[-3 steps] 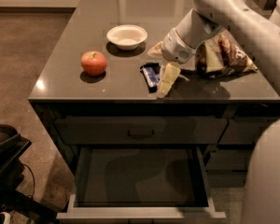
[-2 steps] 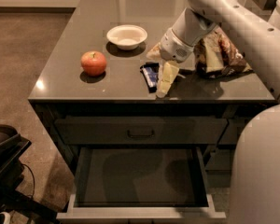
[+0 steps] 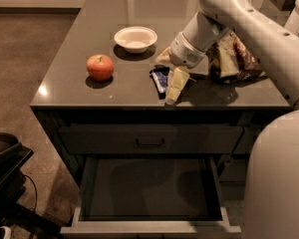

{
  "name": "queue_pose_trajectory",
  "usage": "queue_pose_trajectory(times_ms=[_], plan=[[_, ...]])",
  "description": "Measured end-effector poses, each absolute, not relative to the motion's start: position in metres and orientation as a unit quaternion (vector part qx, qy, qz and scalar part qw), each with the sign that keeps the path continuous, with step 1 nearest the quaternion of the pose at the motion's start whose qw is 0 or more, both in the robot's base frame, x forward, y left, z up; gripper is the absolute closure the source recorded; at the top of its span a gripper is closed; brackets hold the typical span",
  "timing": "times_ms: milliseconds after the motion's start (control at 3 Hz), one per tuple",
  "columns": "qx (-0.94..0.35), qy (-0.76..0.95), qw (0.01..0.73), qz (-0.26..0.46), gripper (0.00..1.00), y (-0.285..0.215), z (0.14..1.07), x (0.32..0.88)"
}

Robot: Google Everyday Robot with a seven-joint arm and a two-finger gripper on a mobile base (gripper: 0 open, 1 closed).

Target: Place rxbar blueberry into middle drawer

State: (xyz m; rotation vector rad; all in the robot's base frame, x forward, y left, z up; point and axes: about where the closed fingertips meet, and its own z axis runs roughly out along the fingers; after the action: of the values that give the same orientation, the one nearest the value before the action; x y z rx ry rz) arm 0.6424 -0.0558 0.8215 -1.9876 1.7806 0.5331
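Reaching down from the right, the gripper (image 3: 173,87) stood near the front edge of the bench (image 3: 79,91), just right of the rxbar blueberry (image 3: 159,78), which lay flat there. The gripper was spread fully open. The middle drawer (image 3: 149,228) stood open below. An apple (image 3: 100,66) sat toward the left edge, a white bowl (image 3: 135,38) farther back, and a chip bag (image 3: 234,59) toward the right edge.

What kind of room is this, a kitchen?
Probably a kitchen or snack room: a counter with drawers, and an apple, a bowl and a chip bag on top. The gripper is beside the rxbar, near the counter's front edge.
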Motion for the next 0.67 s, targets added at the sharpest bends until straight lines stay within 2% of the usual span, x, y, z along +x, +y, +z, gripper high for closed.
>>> queue_pose_trajectory(times_ms=[333,667], plan=[[-0.714,0.640,0.209,0.191,0.00,-0.0555,0.8212,0.6429],[-0.714,0.640,0.209,0.191,0.19,-0.0555,0.8212,0.6429]])
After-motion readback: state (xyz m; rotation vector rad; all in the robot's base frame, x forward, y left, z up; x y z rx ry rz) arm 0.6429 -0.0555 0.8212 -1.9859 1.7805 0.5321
